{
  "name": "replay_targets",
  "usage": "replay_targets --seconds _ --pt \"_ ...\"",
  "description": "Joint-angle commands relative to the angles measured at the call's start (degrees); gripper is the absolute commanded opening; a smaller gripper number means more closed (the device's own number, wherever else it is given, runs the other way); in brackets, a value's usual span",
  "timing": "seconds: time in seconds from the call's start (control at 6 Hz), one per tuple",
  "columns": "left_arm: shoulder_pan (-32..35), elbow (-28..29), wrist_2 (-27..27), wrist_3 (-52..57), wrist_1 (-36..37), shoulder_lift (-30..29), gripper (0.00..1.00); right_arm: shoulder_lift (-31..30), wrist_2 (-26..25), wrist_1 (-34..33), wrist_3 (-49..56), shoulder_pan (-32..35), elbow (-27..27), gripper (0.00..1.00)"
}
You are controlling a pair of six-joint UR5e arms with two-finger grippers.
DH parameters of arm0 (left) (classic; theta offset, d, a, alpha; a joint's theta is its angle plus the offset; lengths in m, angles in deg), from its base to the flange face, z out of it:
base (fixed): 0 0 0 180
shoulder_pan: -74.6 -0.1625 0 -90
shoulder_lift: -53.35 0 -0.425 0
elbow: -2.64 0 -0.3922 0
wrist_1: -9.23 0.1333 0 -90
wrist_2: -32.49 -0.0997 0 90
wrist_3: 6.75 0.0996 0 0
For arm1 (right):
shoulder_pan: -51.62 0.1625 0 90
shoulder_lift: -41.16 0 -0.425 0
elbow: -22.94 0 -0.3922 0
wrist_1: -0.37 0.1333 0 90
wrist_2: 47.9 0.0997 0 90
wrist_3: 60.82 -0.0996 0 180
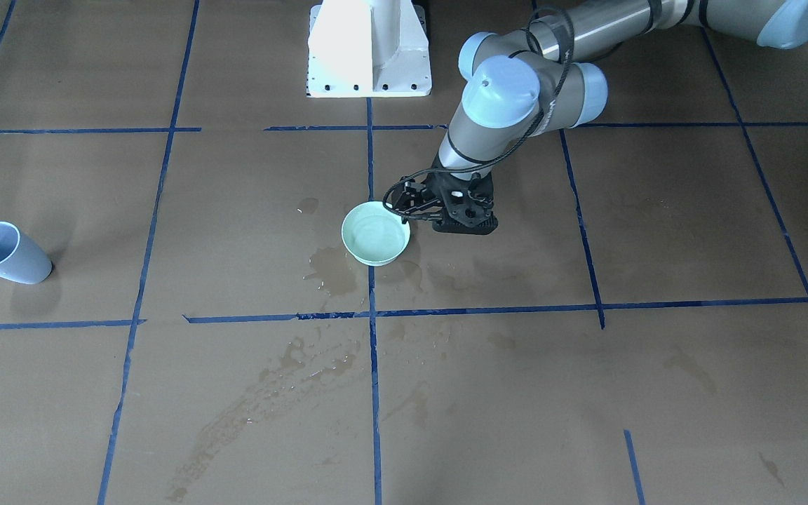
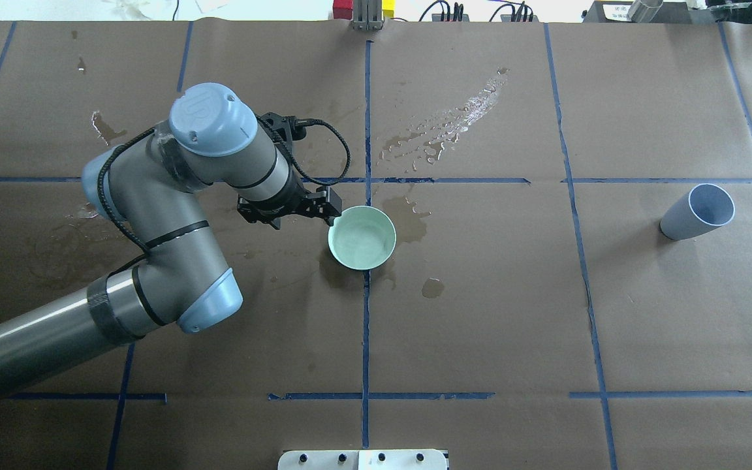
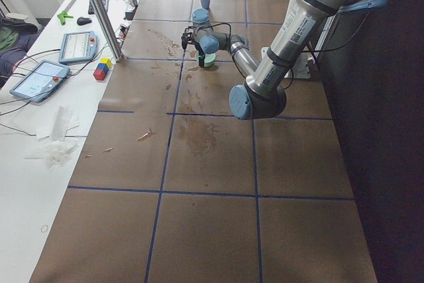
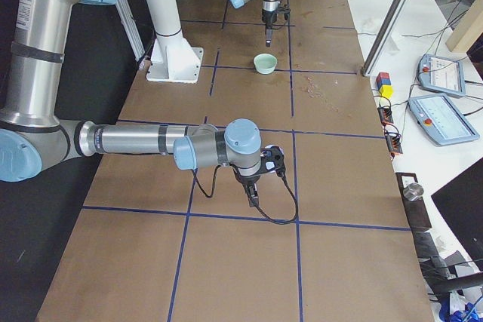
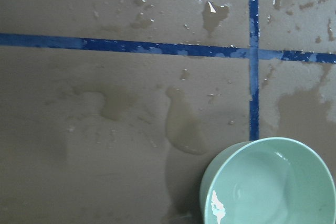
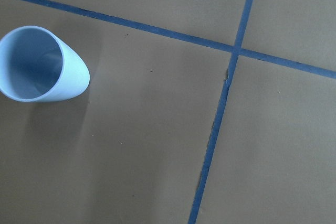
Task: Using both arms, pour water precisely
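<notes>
Item: water-pouring set on brown paper gridded with blue tape, directions read from the overhead view. Mint-green bowl: stands upright near the table's middle, on a tape line. Water: only a faint gloss inside the bowl, so the amount cannot be judged; more lies spilled as a dark wet patch at the bowl's 1 o'clock and a beaded trail farther out. Blue-grey cup: well apart at the bowl's 3 o'clock, and looks empty. Left gripper: just beside the bowl's rim at 10 o'clock; its fingers are parted and do not touch the rim. Right gripper: near the cup, pointing down, finger state not readable. Handling, as judged: the bowl is light, rigid and smooth, probably slippery where wet, its contents quick to slosh. A pinch across the rim at 9 o'clock suits it. The cup is light and tapered; take it around mid-wall.
</notes>
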Motion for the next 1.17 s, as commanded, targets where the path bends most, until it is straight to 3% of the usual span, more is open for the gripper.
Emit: replay_targets --seconds 0.0,0.17,0.33,0.67,1.0 --pt "5.35 -8.39 0.47 10.71 4.40 7.96 1.00 0.21 0.79 0.04 -0.10 0.00 0.66 0.99" --pt "6.77 -8.77 0.56 12.43 4.14 9.22 1.00 0.39 2.97 0.04 -2.71 0.00 2.40 1.00" --pt "6.79 -8.69 0.47 12.44 4.13 9.24 1.00 0.82 3.16 0.04 -13.96 -1.13 6.86 1.00" --pt "6.70 -8.60 0.38 12.18 4.05 9.33 1.00 0.83 1.51 0.30 -21.59 -4.72 11.63 1.00" --pt "6.70 -8.60 0.38 11.92 3.96 9.33 1.00 -1.00 -4.98 12.97 -34.32 -12.00 12.88 1.00"
